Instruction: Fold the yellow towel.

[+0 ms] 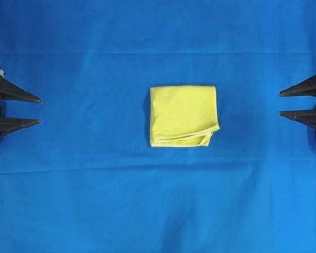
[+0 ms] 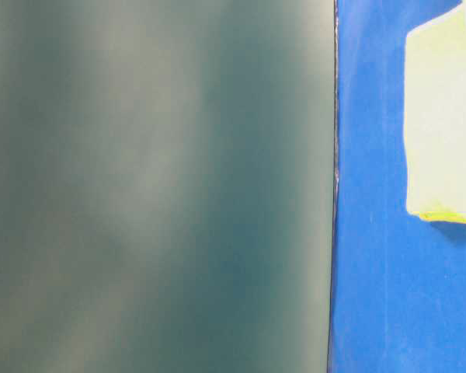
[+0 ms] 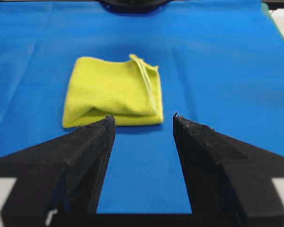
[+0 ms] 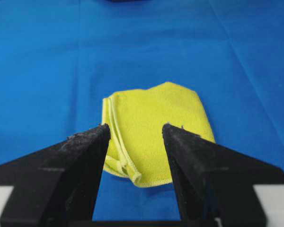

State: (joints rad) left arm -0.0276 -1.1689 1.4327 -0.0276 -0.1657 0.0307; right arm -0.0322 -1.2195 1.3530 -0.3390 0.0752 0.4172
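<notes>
Most of the table-level view is taken up by a blurred grey-green panel (image 2: 155, 186), too soft to identify, and only a pale, washed-out part of the yellow towel (image 2: 444, 124) shows there, cut off by the right edge. In the overhead view both arms are cut by the frame edges, so only the black fingers show: the left gripper (image 1: 40, 110) at 9 o'clock and the right gripper (image 1: 279, 104) at 3 o'clock, each with its fingers apart and holding nothing, well apart from the towel. The yellow towel (image 1: 183, 116) lies folded into a small layered square at the centre, its hemmed edges slightly fanned at the 5 o'clock corner. It rests on a blue cloth (image 1: 95, 200) with faint creases, which covers the whole visible surface.
</notes>
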